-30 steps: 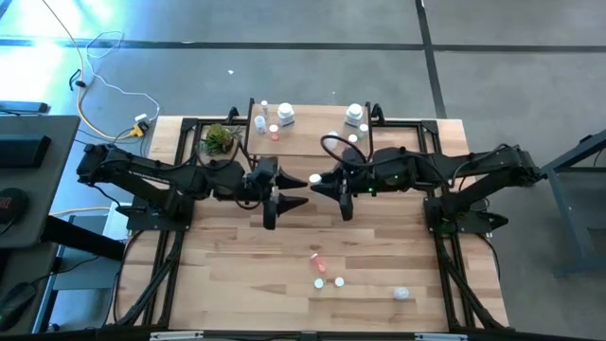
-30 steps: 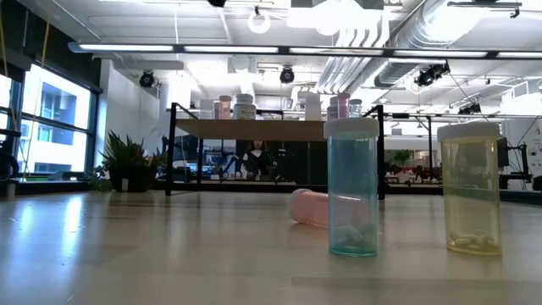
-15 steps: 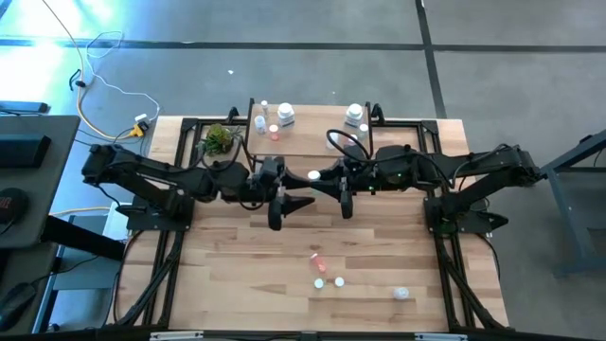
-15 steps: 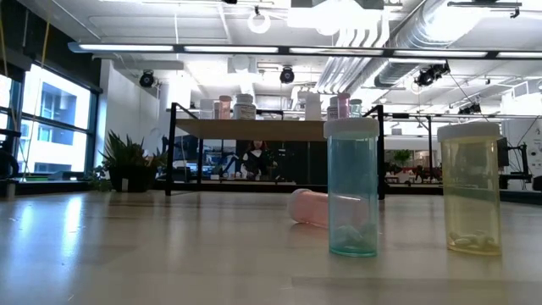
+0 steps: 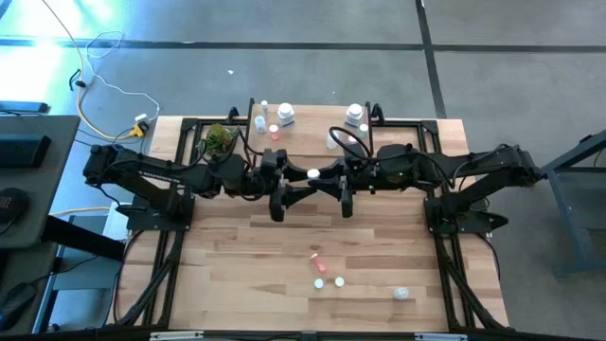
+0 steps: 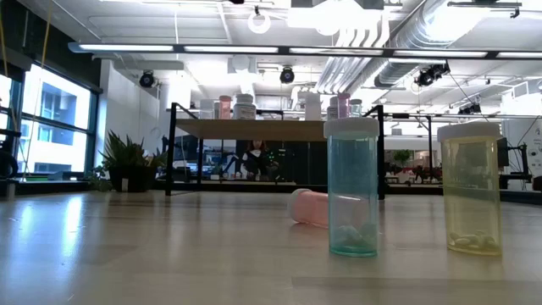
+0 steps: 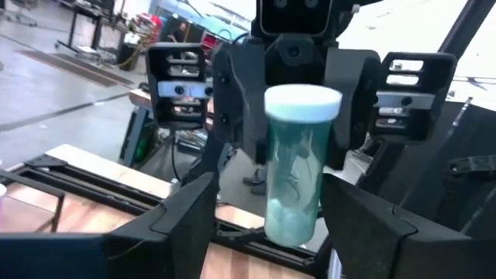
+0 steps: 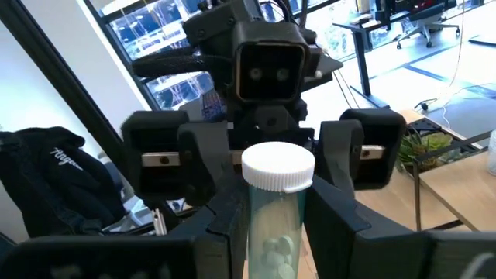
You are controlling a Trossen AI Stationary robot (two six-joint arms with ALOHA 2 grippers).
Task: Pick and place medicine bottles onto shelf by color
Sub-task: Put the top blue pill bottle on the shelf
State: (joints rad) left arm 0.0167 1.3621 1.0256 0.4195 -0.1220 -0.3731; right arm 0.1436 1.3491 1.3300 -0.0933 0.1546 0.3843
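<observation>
A green medicine bottle [image 7: 301,167] with a white cap [image 5: 311,174] hangs upright over the middle of the table, and my right gripper [image 8: 276,226] is shut on it. My left gripper [image 7: 267,203] faces it from the table's left, open, with one finger on either side of the bottle and a gap showing. The shelf [image 5: 308,144] stands at the table's far edge with several bottles on it. More medicine bottles stay on the table near its front: a pink one [image 5: 315,256] lying down, a green one [image 6: 352,188] and a yellow one [image 6: 471,188] upright. My right gripper pinches the bottle's clear body [image 8: 271,232] below the white cap between its two fingers. The fingers come level from the table's right side. The bottle stands upright in the hold, cap up, lifted clear of the table.
A small potted plant [image 5: 220,138] sits at the far left beside the shelf. A white jar [image 5: 401,294] lies near the front right. Black frame rails [image 5: 170,256] run along the table's sides. Bare wood lies between the arms and the loose bottles.
My left gripper has moved toward the table's right, up to the held bottle, and has tipped up toward level, so its fingers now flank the bottle. The right gripper and the bottle have risen a little.
</observation>
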